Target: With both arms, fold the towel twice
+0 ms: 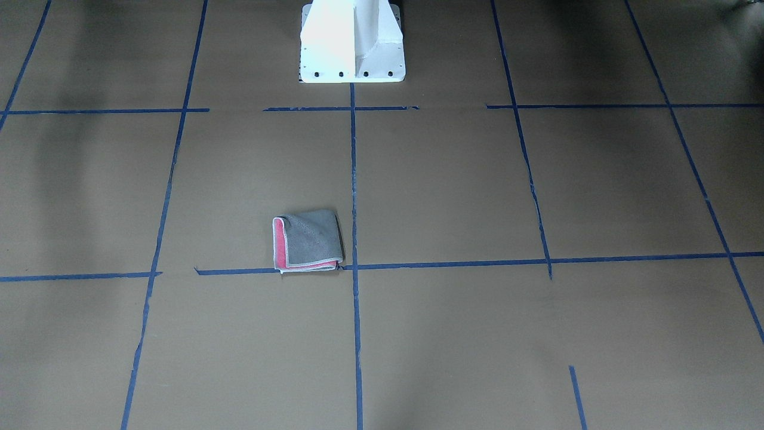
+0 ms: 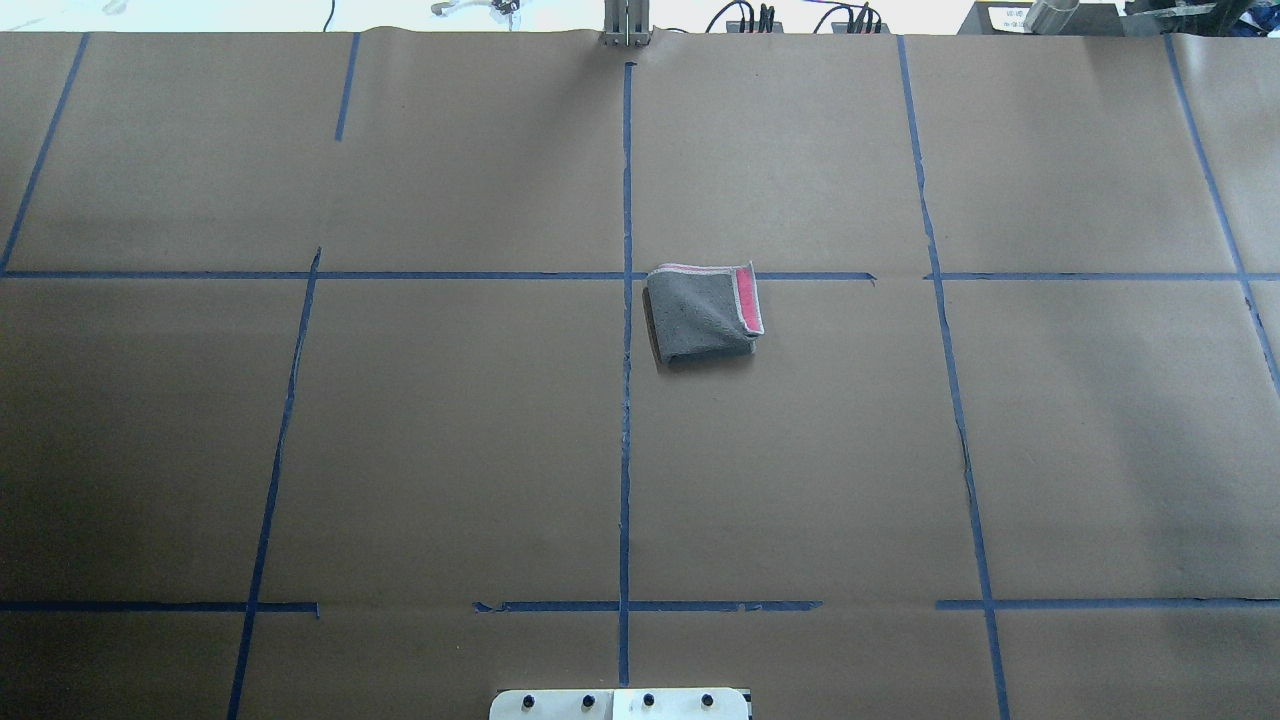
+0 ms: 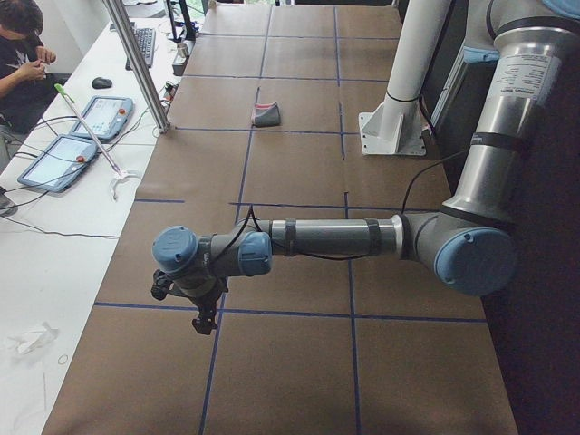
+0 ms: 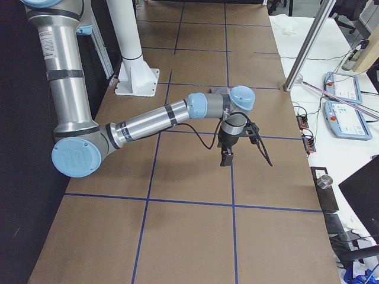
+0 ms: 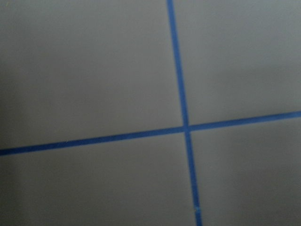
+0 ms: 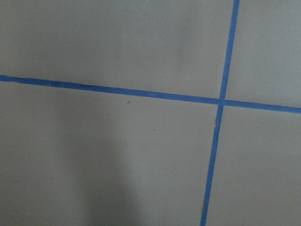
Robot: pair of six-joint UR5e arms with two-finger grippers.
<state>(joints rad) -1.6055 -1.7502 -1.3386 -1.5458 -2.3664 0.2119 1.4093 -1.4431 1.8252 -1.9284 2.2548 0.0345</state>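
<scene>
From my console the towel (image 2: 703,312) reads as a small, roughly square packet of nubbly microfibre. Its grey face is up, a pink-red strip shows along its right edge and a thinner one along its far edge, and both are trimmed with whitish stitching. It lies flat just right of the centre tape line (image 2: 625,400), with its far edge on a cross line and well away from the white base pedestal (image 1: 352,42). Neither arm touches it. The left arm (image 3: 335,238), smooth silver tube with light blue joint caps, reaches out low over the table's left end, with the left gripper (image 3: 204,319) pointing down. The right arm (image 4: 154,121) does likewise at the right end, with the right gripper (image 4: 227,157) hanging above the paper. Both claws are spread open. Each wrist camera shows only matte brown paper (image 2: 450,430) and a crossing of blue tape. The paper is slightly creased, and the tape grid is broken in places. Beyond the far edge, a white bench holds two tablet-like pendants (image 3: 104,115) and cables, and an operator (image 3: 23,45) sits there. A printed label (image 3: 530,77) on the left arm's upright tube is too small to read.
</scene>
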